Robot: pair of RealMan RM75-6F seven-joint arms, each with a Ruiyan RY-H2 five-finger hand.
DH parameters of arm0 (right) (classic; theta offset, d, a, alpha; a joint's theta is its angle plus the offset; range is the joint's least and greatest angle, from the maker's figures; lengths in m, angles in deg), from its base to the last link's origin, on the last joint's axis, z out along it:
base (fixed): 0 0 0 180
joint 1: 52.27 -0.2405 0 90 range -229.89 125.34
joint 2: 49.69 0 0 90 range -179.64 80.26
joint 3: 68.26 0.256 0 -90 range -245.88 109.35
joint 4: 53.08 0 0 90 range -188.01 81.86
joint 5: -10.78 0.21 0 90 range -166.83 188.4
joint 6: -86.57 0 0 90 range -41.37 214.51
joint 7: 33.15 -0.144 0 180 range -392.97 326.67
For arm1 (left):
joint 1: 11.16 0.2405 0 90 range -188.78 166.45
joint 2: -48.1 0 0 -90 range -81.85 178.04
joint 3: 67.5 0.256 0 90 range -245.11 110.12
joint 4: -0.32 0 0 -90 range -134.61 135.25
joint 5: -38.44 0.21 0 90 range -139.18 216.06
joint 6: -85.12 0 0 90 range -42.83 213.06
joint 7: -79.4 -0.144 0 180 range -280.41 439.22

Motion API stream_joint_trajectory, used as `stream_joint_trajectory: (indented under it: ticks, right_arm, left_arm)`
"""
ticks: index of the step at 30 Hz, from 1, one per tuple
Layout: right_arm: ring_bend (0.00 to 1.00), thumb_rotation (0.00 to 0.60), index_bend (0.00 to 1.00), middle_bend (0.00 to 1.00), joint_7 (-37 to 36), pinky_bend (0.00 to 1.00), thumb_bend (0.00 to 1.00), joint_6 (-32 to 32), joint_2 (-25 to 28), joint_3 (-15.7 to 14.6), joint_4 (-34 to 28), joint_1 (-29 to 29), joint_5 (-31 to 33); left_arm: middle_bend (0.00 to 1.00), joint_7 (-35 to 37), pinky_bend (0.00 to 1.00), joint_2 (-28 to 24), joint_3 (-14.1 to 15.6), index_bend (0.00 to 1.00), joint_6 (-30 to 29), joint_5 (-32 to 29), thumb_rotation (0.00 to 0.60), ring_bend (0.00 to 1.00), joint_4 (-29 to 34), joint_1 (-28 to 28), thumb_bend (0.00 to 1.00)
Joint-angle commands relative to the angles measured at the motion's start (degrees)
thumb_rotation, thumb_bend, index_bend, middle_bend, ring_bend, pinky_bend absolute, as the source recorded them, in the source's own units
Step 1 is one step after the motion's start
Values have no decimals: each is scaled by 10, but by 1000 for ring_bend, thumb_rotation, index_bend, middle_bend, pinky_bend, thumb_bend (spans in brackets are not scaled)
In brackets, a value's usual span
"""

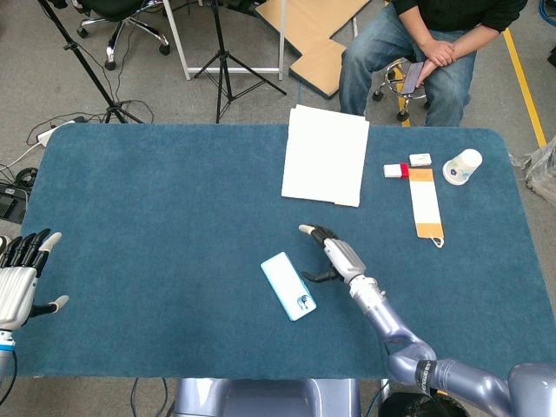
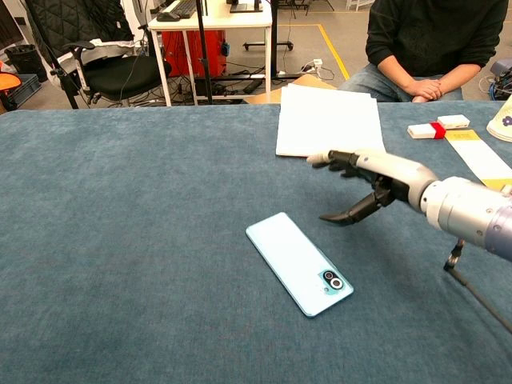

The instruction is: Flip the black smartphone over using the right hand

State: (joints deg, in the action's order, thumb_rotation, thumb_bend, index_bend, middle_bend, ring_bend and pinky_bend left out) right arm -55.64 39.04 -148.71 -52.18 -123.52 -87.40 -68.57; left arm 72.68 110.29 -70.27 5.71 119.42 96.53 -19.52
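The smartphone point(image 1: 288, 286) point(image 2: 298, 263) lies flat on the blue table, its light blue back and camera lens facing up, the lens end toward the table's near edge. My right hand point(image 1: 333, 254) point(image 2: 373, 182) is just right of it, fingers spread, holding nothing and not touching the phone. My left hand point(image 1: 19, 280) is held open at the table's far left edge, seen only in the head view.
A white paper stack point(image 1: 327, 155) point(image 2: 331, 120) lies behind the phone. At the back right are an orange-and-white card point(image 1: 426, 202), small boxes point(image 1: 407, 166) and a paper cup point(image 1: 462, 166). A seated person point(image 1: 434, 43) is beyond the table. A cable point(image 2: 478, 292) trails from my right arm.
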Motion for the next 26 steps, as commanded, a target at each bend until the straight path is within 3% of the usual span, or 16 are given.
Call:
stream_joint_trajectory:
  ticks: [1,6,15,26]
  right_arm:
    - [0,600,106,55,61,0,99,-60,12,-1,1,1,-31]
    - [0,600,66,33,165,0,4,-142,69,-12,-32,16,-91]
    - [0,600,21,0,326,0,0,-276,203,-52,-147,118,-122]
    - [0,600,10,0,386,0,0,-384,303,-108,-225,241,-99]
  left_arm:
    - [0,1,0,0,0,0,1,0,600,0,-1,-1,0]
    - [0,4,0,-1,0,0,-4,4,600,0,-1,0,0]
    - [0,9,0,3,-2,0,-26,19,600,0,-8,6,0]
    - [0,8,0,11,5,0,-48,43,600,0,-16,14,0]
